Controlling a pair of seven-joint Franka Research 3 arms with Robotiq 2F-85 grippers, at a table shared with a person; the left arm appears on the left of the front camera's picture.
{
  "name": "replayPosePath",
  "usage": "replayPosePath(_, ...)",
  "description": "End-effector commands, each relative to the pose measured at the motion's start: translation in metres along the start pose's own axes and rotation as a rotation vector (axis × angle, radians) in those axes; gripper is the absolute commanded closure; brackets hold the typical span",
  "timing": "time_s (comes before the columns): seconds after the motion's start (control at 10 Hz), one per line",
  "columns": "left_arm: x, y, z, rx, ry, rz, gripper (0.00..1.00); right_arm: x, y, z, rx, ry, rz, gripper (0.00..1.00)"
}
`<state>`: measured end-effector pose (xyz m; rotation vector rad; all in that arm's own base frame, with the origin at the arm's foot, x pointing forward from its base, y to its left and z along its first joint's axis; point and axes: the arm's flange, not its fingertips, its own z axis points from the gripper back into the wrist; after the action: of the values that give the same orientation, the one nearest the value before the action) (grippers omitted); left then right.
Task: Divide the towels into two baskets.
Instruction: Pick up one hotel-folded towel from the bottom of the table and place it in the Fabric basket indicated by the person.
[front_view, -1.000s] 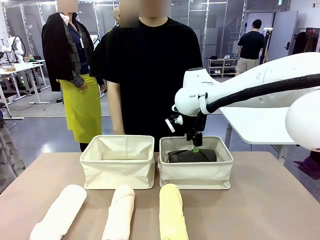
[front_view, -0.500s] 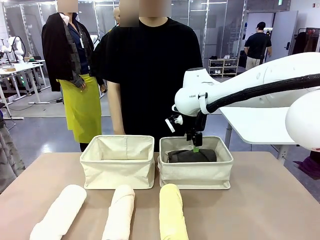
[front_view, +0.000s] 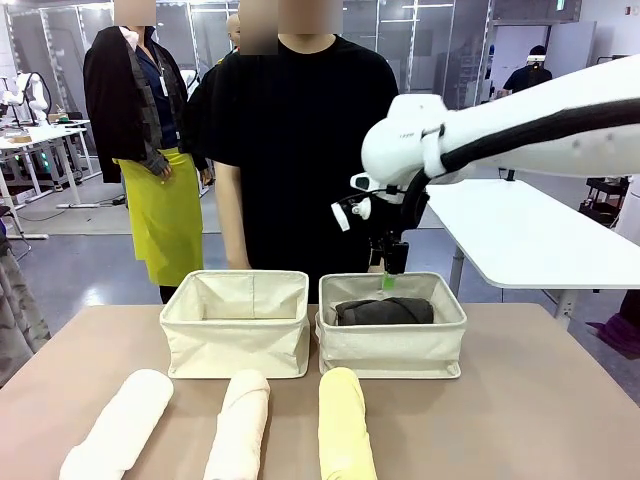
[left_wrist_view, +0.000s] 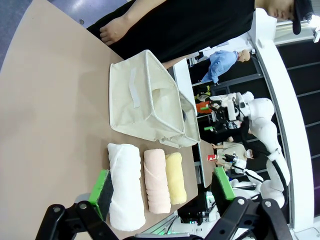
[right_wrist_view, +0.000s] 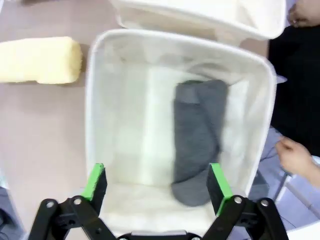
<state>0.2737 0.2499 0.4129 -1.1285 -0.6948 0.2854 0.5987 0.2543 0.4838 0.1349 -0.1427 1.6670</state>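
A dark grey towel (front_view: 384, 311) (right_wrist_view: 197, 130) lies rolled in the right basket (front_view: 392, 352) (right_wrist_view: 100, 125). My right gripper (front_view: 389, 278) (right_wrist_view: 156, 175) hangs open just above it, holding nothing. The left basket (front_view: 235, 342) (left_wrist_view: 145, 110) beside it looks empty. Three rolled towels lie in a row on the near table: white (front_view: 120, 430) (left_wrist_view: 125, 185), cream (front_view: 238, 420) (left_wrist_view: 156, 182) and pale yellow (front_view: 345, 425) (left_wrist_view: 175, 177). My left gripper (left_wrist_view: 162, 185) is open, above the table off the white towel's end.
A person in a black shirt (front_view: 300, 150) stands at the far edge behind the baskets, one hand (right_wrist_view: 295, 155) near the right basket's far side. A white table (front_view: 520, 240) stands at the right. Bare tabletop lies right of the yellow towel.
My right arm has risen, lifting the open gripper higher above the grey towel in the right basket. The towels and baskets have not moved.
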Motion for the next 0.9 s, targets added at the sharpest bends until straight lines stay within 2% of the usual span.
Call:
replayPosePath(0.0,0.0,-0.001,0.002,-0.008,-0.008,-0.004,0.0,-0.036,0.066,0.011,0.038,-0.125,-0.12,0.0)
replayPosePath(0.2,0.0,-0.001,0.002,-0.008,-0.008,-0.004,0.0,-0.063,0.12,0.029,0.113,-0.259,-0.224,0.0)
replayPosePath(0.3,0.0,-0.001,0.002,-0.008,-0.008,-0.004,0.0,-0.076,0.143,0.03,0.165,-0.359,-0.285,0.0)
replayPosePath(0.5,0.0,-0.001,0.002,-0.008,-0.008,-0.004,0.0,-0.11,0.197,0.037,0.279,-0.485,-0.443,0.0)
replayPosePath(0.7,0.0,-0.001,0.002,-0.008,-0.008,-0.004,0.0,-0.163,0.238,0.026,0.373,-0.6,-0.655,0.0)
replayPosePath(0.8,0.0,-0.001,0.002,-0.008,-0.008,-0.004,0.0,-0.209,0.26,0.025,0.47,-0.669,-0.772,0.0)
